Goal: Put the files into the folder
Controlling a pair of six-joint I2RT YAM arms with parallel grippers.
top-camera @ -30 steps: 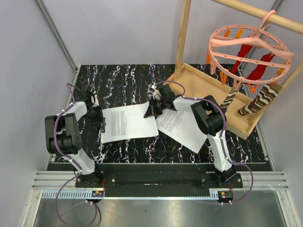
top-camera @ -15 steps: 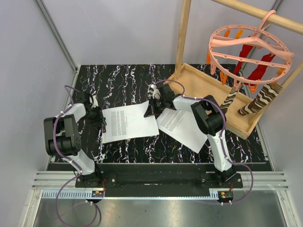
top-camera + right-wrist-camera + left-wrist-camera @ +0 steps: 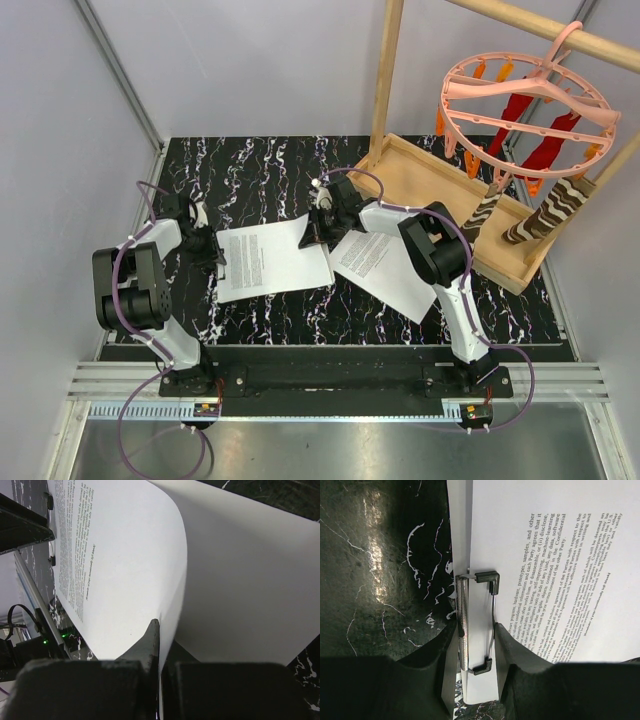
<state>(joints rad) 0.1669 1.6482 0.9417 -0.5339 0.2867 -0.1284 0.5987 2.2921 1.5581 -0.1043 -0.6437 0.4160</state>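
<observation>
The folder (image 3: 459, 530) lies flat at the table's left. A printed sheet (image 3: 268, 258), one of the files, lies over it. My left gripper (image 3: 475, 630) is shut on the folder's metal clip (image 3: 479, 625), one finger on the bar and the other on the wire handle. In the top view the left gripper (image 3: 217, 258) is at the folder's left short edge. My right gripper (image 3: 160, 626) is shut on the sheet's (image 3: 125, 555) right edge, which curls up off the white board (image 3: 240, 580). A second printed sheet (image 3: 385, 268) lies flat to the right of the right gripper (image 3: 316, 238).
A shallow wooden tray (image 3: 430, 180) sits at the back right, with wooden posts (image 3: 385, 80) rising from it. A pink ring hanger (image 3: 525, 100) with red and orange clips hangs above. Two striped socks (image 3: 550, 212) dangle over the tray. Grey walls enclose the black marbled table (image 3: 260, 165).
My right gripper has shifted a little to the left with the sheet's edge, sliding the sheet slightly towards the clip. The left gripper has stayed on the clip.
</observation>
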